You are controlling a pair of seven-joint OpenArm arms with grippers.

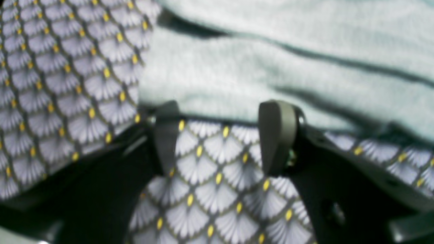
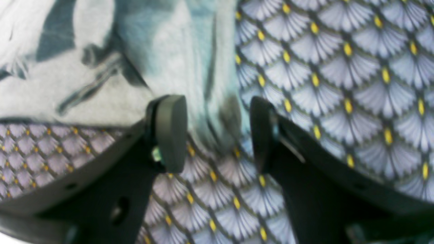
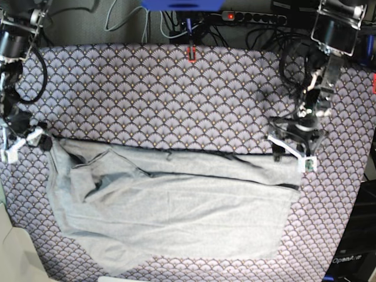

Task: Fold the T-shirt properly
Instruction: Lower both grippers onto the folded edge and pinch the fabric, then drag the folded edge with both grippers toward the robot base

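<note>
Grey T-shirt (image 3: 170, 214) spread on the patterned tablecloth (image 3: 176, 100)

The left gripper (image 3: 292, 154) and the right gripper (image 3: 26, 141) sit at the shirt's upper corners, jaws apart.

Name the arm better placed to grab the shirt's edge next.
Left, narrowly. Its open tool is squared up to a straight T-shirt edge, fabric just beyond its tips. The right tool, also open, faces a bunched corner.

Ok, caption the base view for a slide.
Two open grippers flank a crumpled light grey knit T-shirt on purple fan-patterned tablecloth.
</note>
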